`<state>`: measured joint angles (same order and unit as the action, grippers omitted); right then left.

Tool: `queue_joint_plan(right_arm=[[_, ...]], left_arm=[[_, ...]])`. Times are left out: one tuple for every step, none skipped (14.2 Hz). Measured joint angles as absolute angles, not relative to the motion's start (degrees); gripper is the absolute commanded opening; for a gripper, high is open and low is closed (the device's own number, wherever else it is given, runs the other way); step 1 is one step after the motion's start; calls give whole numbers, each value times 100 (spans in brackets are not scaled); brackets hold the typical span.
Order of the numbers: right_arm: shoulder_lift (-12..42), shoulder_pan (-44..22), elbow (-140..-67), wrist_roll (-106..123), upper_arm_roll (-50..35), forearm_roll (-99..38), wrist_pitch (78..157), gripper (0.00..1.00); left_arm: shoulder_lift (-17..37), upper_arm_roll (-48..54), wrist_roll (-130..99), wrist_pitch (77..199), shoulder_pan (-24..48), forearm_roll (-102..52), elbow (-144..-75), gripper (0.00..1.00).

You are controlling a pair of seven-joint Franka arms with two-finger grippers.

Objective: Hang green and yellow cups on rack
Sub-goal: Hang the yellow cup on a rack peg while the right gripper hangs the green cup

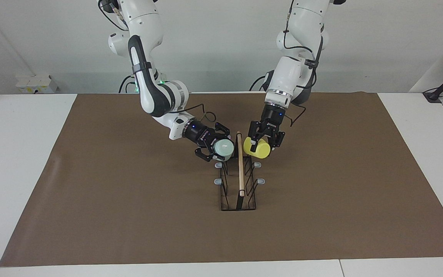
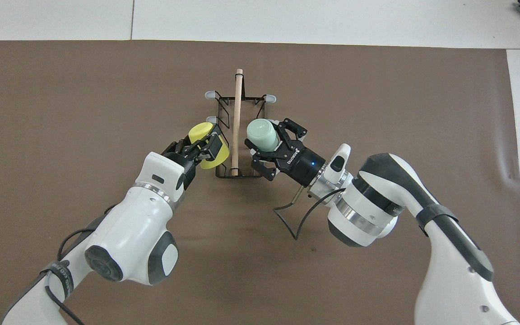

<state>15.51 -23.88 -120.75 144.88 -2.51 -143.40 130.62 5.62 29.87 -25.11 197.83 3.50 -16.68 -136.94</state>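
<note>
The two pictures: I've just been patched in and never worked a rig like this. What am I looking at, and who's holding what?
You see two white robot arms at a table covered by a brown mat. One picture is taken from across the table, facing the robots; the other from above the robots' own end, looking down. They are half a turn apart, so sides swap between them.

On the mat stands the black wire rack with a light wooden rod along its top and grey-tipped prongs.

The left gripper has its fingers shut on the bright yellow plastic cup, held tilted over the rack's end nearer the robots. The right gripper holds the pale mint green plastic cup there too, across the rod from the yellow one. Neither cup is clearly seated on a prong yet.
</note>
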Motion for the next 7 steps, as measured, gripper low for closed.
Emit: queue_joint_plan(right_arm=[[1554,-2388,-12075,14488,-252,-14340,13063,54],[1557,-2388,-12075,14488,-253,-14343,13063,54],[1558,-2389,-12075,14488,-254,-14347,13063,54],[1559,-2389,-12076,14488,-254,-14351,13063,54],[1563,-2389,-12076,14488,-255,-14359,13063,54],[1574,-2390,-12077,14488,-257,-14375,13063,54],[1592,-2391,-12077,14488,-259,-14423,13060,54]], left_arm=[[441,2988,-2511,19496,349,-1668,-13722,0],[286,2988,-2511,19025,348,-1668,-13727,0],[120,2987,-2511,18515,347,-1668,-13725,0],[-34,2985,-2511,18074,346,-1668,-13721,0],[-153,2976,-2511,17758,341,-1668,-13712,0],[-213,2966,-2511,17559,335,-1668,-13696,0],[-236,2961,-2511,17393,328,-1668,-13665,0]])
